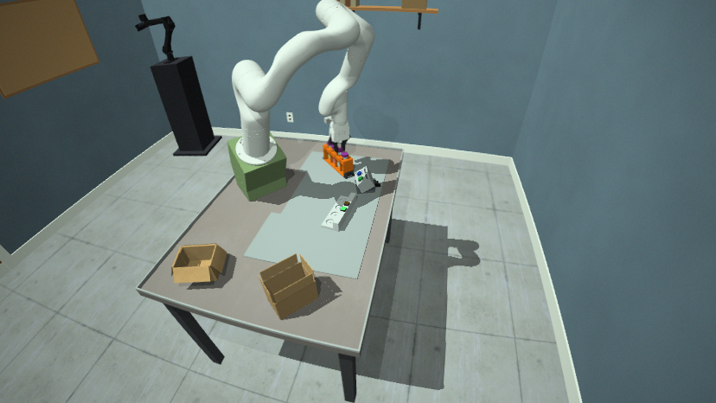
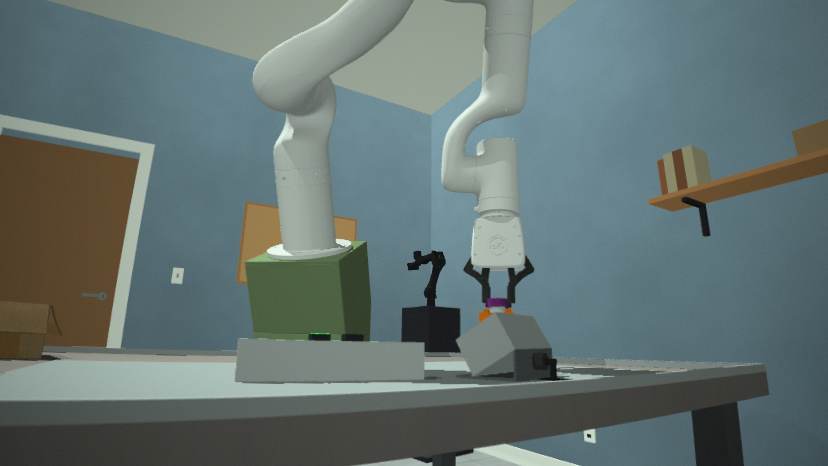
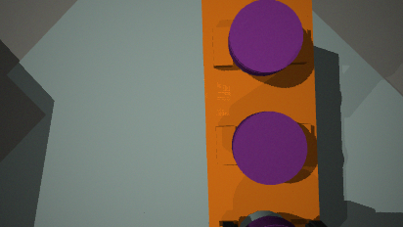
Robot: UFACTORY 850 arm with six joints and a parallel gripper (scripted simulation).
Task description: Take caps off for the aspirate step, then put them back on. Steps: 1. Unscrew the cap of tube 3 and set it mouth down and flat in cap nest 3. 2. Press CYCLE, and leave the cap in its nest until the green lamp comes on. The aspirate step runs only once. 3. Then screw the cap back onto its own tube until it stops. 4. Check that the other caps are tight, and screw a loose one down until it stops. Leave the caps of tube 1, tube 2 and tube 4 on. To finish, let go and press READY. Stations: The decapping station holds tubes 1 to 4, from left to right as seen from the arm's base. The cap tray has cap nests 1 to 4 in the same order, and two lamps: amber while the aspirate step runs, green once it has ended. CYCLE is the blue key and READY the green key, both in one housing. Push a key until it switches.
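My gripper [image 1: 336, 146] [image 2: 497, 302] [image 3: 272, 224] is shut on the third purple cap from the far end of the orange decapping station [image 1: 347, 167] [image 3: 215, 196], tube 3's. The cap sits at its tube's place, its lower part hidden; how tight it is cannot be told. In the wrist view the caps of tube 1 [image 3: 266, 36] and tube 2 [image 3: 270, 148] are on. Tube 4's cap [image 1: 344, 154] stands at the near end. The white cap tray [image 1: 338, 226] [image 2: 330, 361] shows no cap in its visible nests. Its green lamp [image 1: 343, 208] [image 2: 319, 335] is lit; the amber lamp [image 1: 346, 203] is dark.
The grey key housing [image 1: 366, 186] [image 2: 501, 341] stands between the station and the table's right edge, with the blue CYCLE key [image 1: 359, 173] and the green READY key [image 1: 360, 178]. Two open cardboard boxes [image 1: 197, 274] [image 1: 295, 297] stand at the table's near end.
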